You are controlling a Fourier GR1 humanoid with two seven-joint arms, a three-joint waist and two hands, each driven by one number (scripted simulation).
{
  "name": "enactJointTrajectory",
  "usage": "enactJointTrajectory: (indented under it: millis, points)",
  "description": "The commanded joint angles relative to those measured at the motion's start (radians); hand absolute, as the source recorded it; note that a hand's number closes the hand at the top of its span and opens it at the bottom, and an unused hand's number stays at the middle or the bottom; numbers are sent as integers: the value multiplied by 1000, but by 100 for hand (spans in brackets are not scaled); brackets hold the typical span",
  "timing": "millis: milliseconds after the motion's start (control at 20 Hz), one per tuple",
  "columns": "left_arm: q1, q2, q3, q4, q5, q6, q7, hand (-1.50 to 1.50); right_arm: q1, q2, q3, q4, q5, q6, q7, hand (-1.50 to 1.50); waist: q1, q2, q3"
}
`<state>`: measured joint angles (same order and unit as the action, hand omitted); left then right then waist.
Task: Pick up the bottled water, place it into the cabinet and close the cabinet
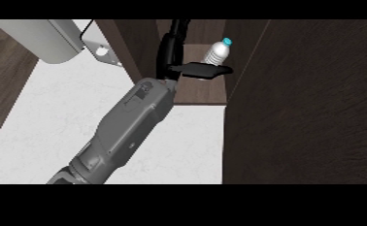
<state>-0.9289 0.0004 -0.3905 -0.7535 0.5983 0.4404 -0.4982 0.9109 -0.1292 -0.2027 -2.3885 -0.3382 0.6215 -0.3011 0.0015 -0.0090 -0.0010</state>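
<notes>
The fingers (171, 45) of the left hand (168, 67) are lying straight and released, pointing deep into the cabinet (204, 26), while the thumb (208, 70) is reaching sideways across the foot of the bottled water (216, 53); whether it is touching cannot be told. The bottle is standing on the shelf (201, 95) inside, blue cap (227, 40) up and leaning slightly, so the placing looks done and the hand seems to be steadying or letting go. The grey forearm (129, 128) is slanting in over the white counter (50, 113) to get past the dark door (301, 104), which is standing open at the right and waiting to be closed.
</notes>
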Motion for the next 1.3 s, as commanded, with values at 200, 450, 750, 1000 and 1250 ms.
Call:
enactJointTrajectory:
  millis: [200,450,750,1000,1250]
  points:
    - [260,38,-109,-396,-24,50,103,-150,-32,1,14,-104,-23,-37,79,-150,17,0,0]
    - [472,77,-214,-610,-65,75,92,-150,-40,9,27,-141,-20,-73,98,-150,23,1,0]
    - [600,156,-230,-759,-64,61,115,-150,13,-84,125,-195,4,31,165,150,9,5,-1]
    - [795,241,-256,-942,-68,67,97,-150,-46,-126,189,-147,60,73,176,150,18,4,-1]
    - [874,293,-259,-1064,-85,93,120,-150,-55,-125,346,-206,109,50,266,150,14,5,-1]
